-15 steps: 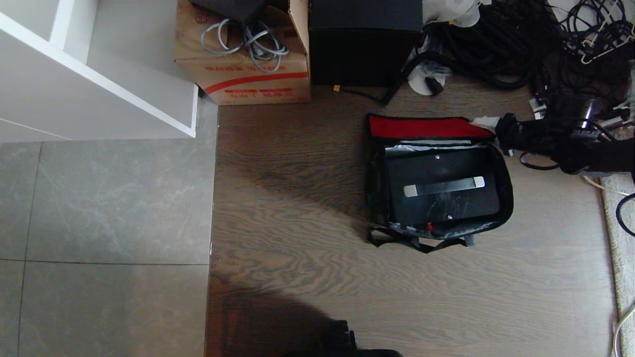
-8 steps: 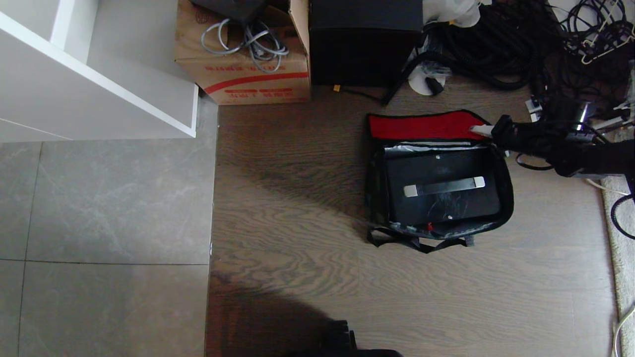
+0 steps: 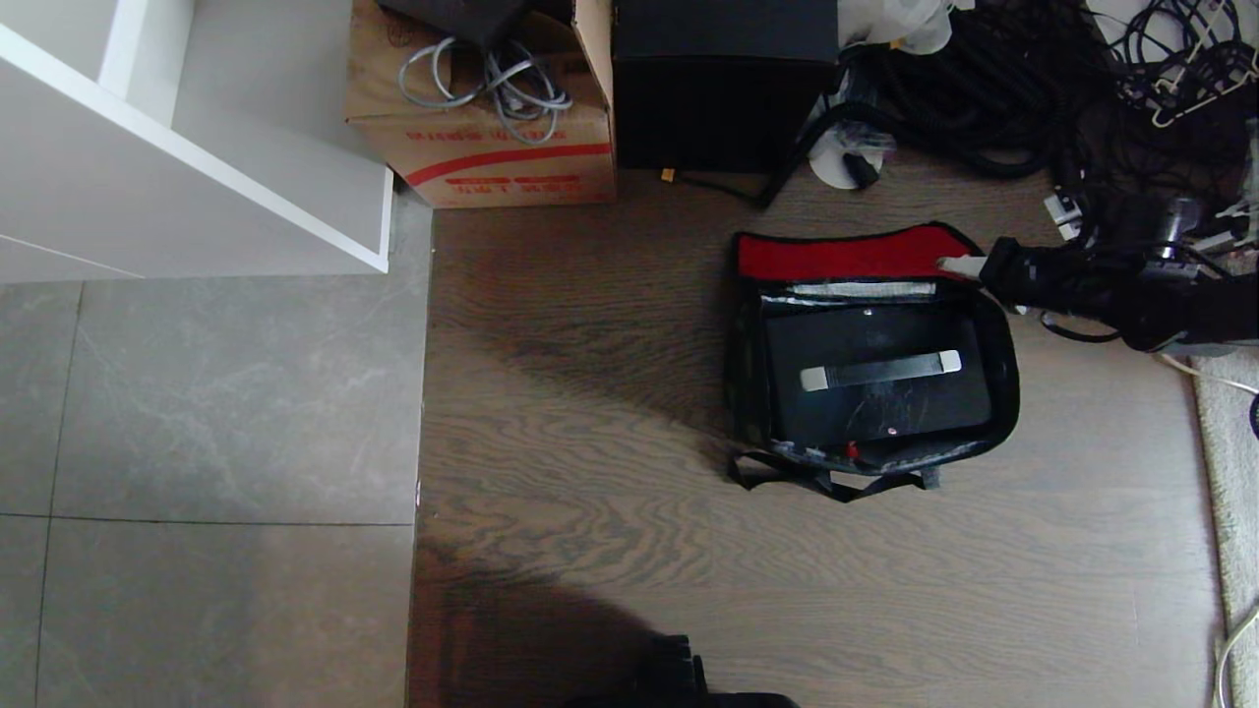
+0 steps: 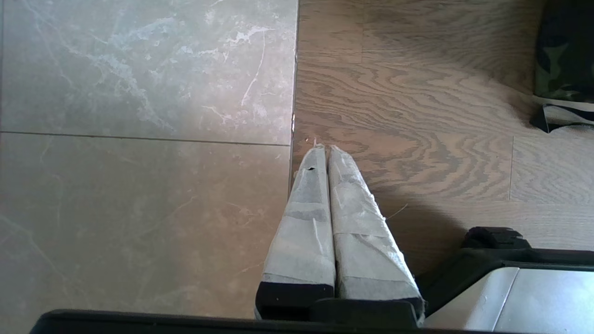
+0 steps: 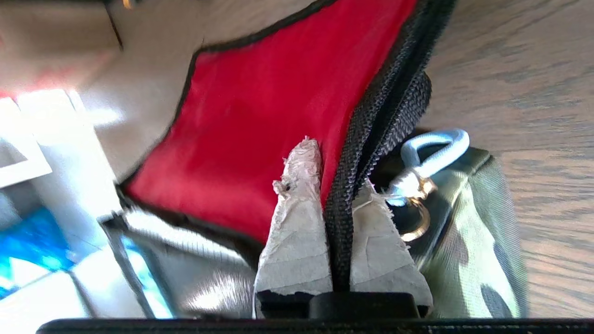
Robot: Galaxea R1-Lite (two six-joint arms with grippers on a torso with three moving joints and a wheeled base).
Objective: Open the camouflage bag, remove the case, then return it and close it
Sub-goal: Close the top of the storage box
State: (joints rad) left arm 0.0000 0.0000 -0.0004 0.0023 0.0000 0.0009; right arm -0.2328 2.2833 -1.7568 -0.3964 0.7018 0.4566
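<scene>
The camouflage bag (image 3: 1005,393) lies open on the wooden floor, its red-lined flap (image 3: 846,256) folded back on the far side. Inside it sits the black case (image 3: 885,408), its handle (image 3: 880,371) facing up. My right gripper (image 3: 959,264) is at the flap's far right corner. In the right wrist view this gripper (image 5: 336,171) is shut on the flap's black zipper edge (image 5: 371,125), with the red panel (image 5: 260,116) on one side and camouflage fabric (image 5: 468,260) on the other. My left gripper (image 4: 323,148) hangs parked and shut over the floor, holding nothing.
A cardboard box (image 3: 482,128) with cables and a tall black box (image 3: 723,88) stand behind the bag. A tangle of black cables (image 3: 1033,88) fills the far right. A white cabinet (image 3: 197,147) is at the left, a rug (image 3: 1229,462) at the right edge.
My right gripper has shut on the flap's zipper edge and shifted slightly toward me. The flap's right corner has lifted with it, and more grey lining shows under the red panel.
</scene>
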